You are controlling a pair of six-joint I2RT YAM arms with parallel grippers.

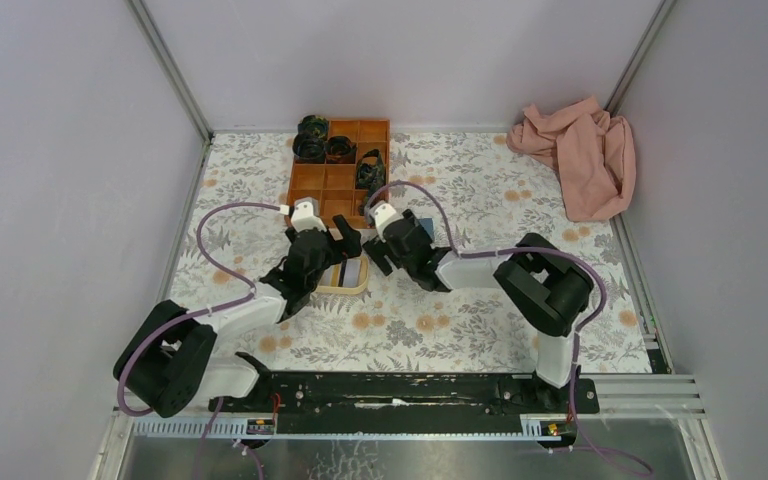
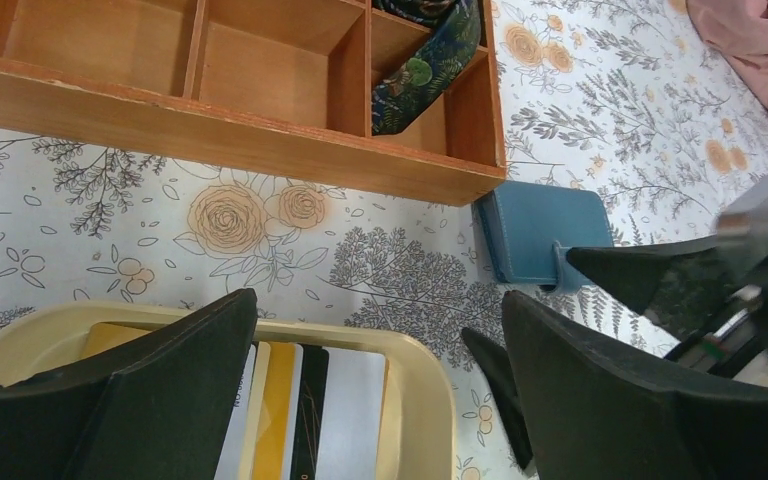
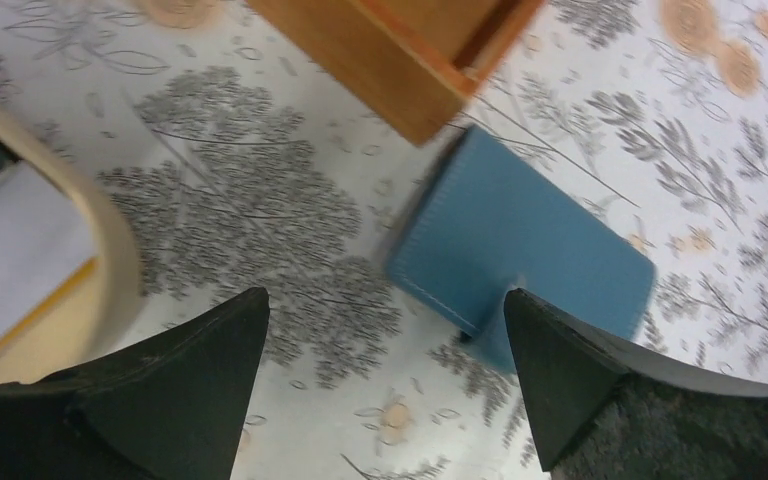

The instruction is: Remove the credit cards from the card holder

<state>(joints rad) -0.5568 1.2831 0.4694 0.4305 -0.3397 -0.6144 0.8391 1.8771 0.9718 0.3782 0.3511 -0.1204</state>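
Note:
The card holder, a light-blue wallet, lies closed on the flowered tablecloth beside the corner of the wooden box; it also shows in the left wrist view. My right gripper hangs open just above it, its right finger next to the wallet's strap, holding nothing. Several credit cards, white, gold and black, lie side by side in the yellow tray. My left gripper stands open over the tray's far rim, with nothing between its fingers. In the top view both grippers, left and right, sit close together.
A wooden divided box with dark patterned rolls stands just behind the wallet and tray. A crumpled pink cloth lies at the back right. The right gripper's fingers reach into the left wrist view.

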